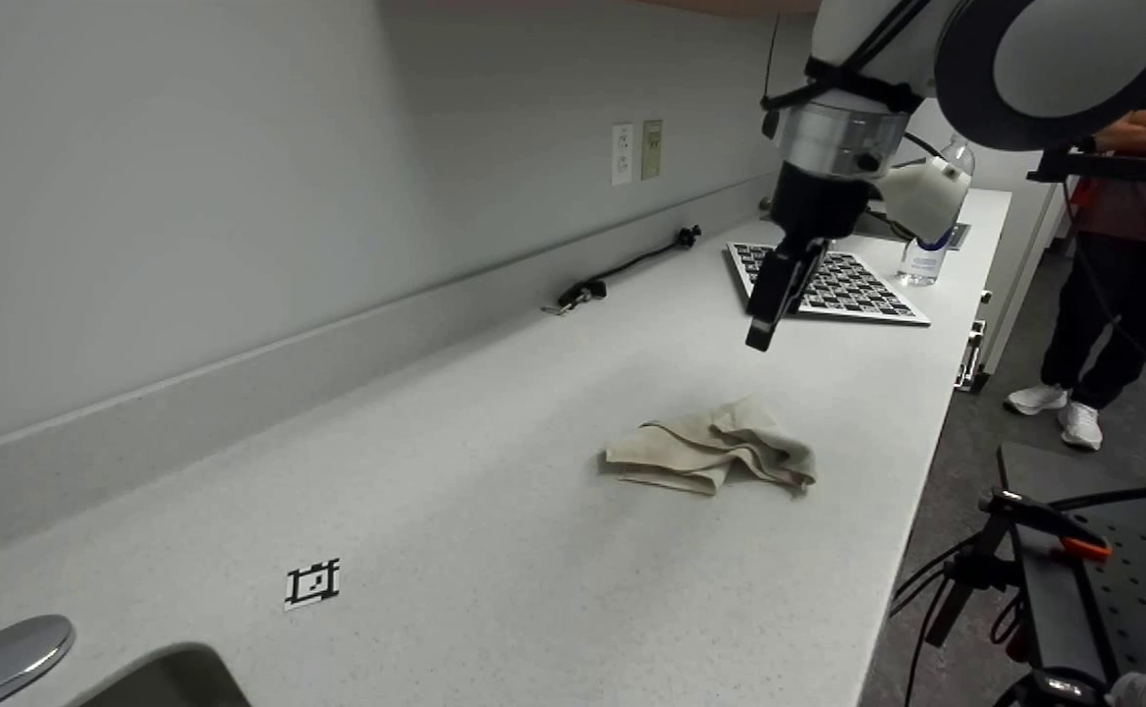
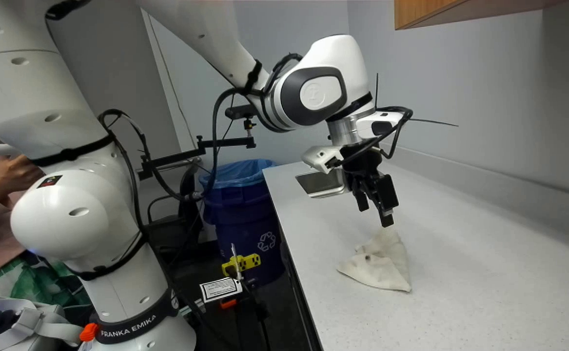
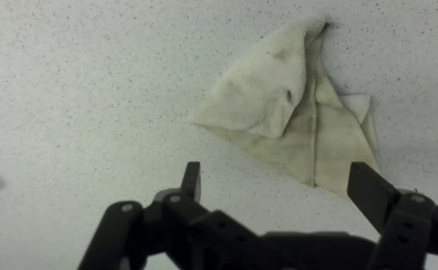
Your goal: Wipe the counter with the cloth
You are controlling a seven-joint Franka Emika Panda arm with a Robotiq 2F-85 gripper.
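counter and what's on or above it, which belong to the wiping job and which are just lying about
For the job:
cloth, crumpled
counter, to be wiped
gripper, open

Just lying about:
patterned board
plastic bottle, upright
black cable
printed square marker

I can read FRANKA EMIKA on the black band (image 2: 138, 325) around the robot arm (image 2: 65, 219) and recognise the recycling sign (image 2: 266, 241) on the blue bin (image 2: 238, 219). The white tag (image 2: 221, 289) below the yellow outlet (image 2: 242, 263) has print too small for me; a square black-and-white marker (image 1: 312, 584) lies on the surface (image 1: 533, 560).
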